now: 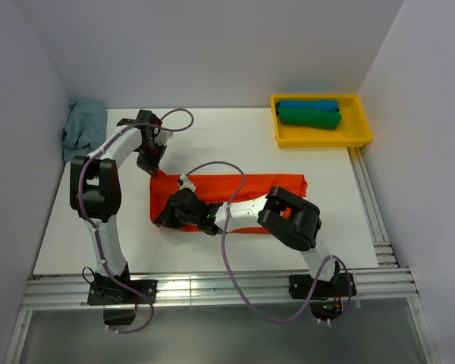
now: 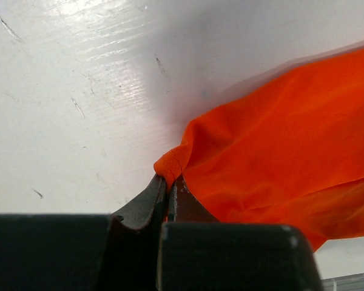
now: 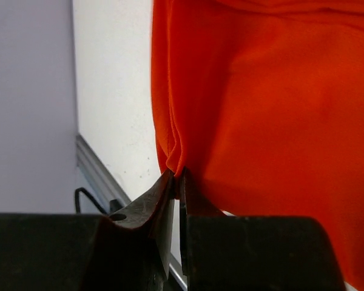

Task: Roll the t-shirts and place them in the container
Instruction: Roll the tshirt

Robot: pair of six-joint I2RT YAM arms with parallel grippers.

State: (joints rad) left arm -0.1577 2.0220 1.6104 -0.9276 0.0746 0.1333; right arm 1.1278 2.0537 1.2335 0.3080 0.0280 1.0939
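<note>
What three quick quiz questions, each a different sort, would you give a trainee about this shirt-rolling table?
1. True or false: both arms' jaws are shut on the orange t-shirt.
2. What lies in the yellow tray? A) a green roll and a blue roll; B) a pair of socks; C) a towel.
3. Fill in: the crumpled grey-blue shirt lies at the table's far ___ corner.
Key: 1 true; 2 A; 3 left.

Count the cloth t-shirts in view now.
4: orange-red shirt spread mid-table; rolled green shirt and rolled blue shirt in the yellow plastic tray; crumpled grey-blue shirt at far left corner. Others may be hidden.
</note>
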